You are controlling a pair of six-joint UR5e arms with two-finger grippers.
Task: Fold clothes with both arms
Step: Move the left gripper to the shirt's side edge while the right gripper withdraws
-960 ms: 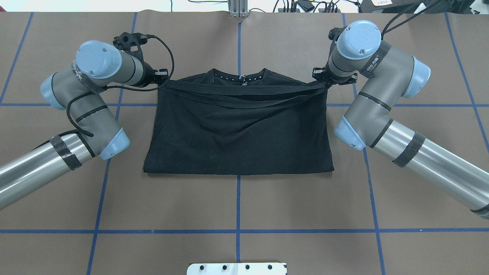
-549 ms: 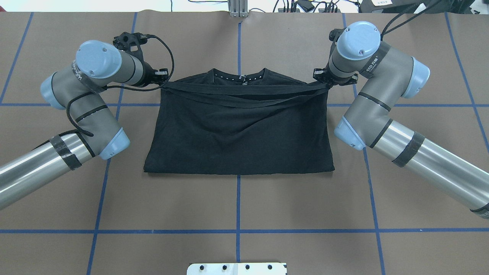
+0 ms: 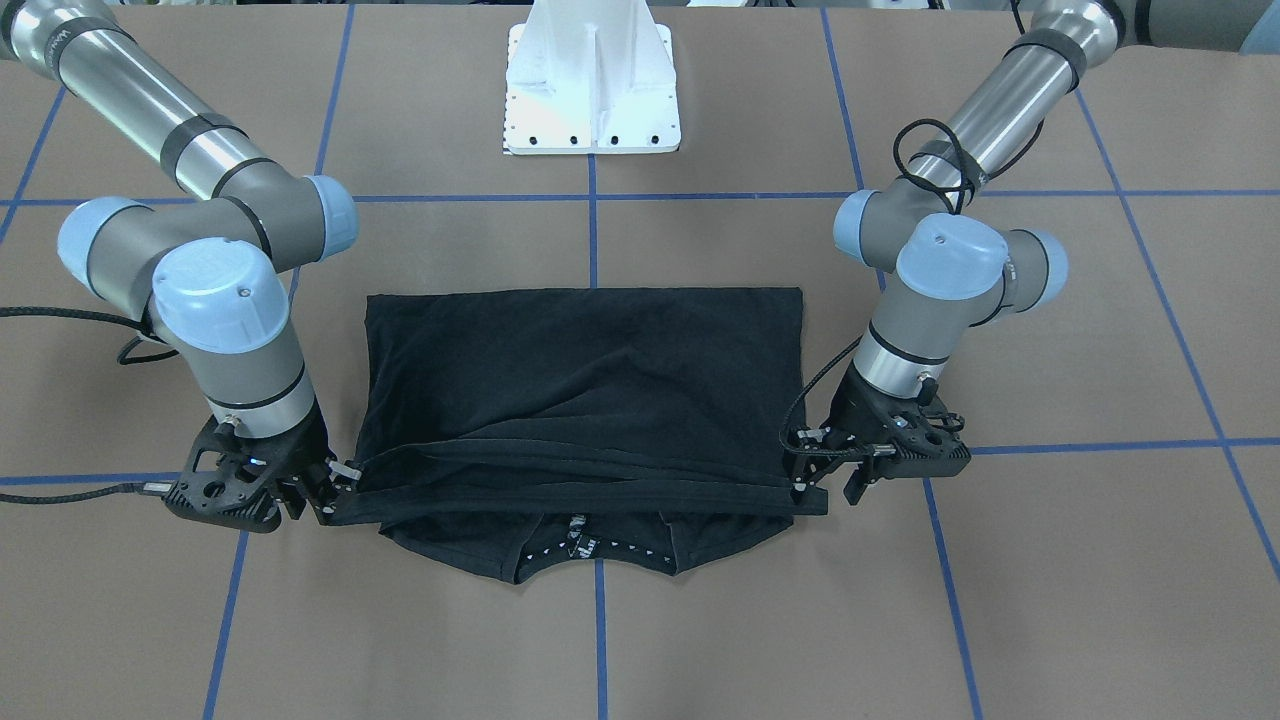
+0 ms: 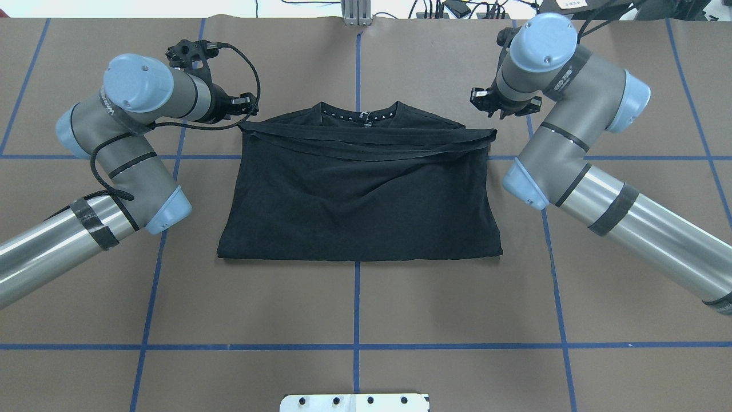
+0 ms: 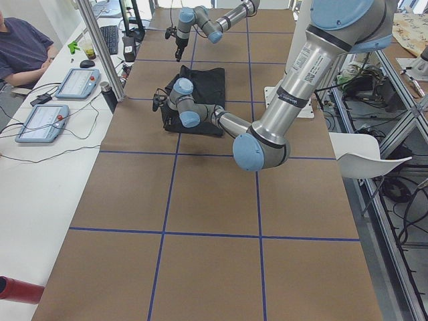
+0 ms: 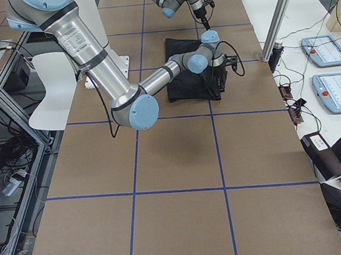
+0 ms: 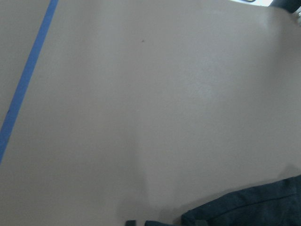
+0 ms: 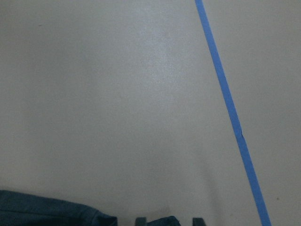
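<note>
One fold is judged done: the shirt (image 4: 360, 200) is laid mid-worktop (image 4: 354, 309), hem (image 4: 366, 140) brought up near the collar (image 4: 359, 116), with left tool (image 4: 245, 105) and right tool (image 4: 503, 106) both released beside its far corners — further folds are left.

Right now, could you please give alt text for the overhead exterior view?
A black T-shirt lies folded on the brown gridded table, hem doubled up near its collar. The left gripper and right gripper sit just off its far corners, holding nothing.
</note>
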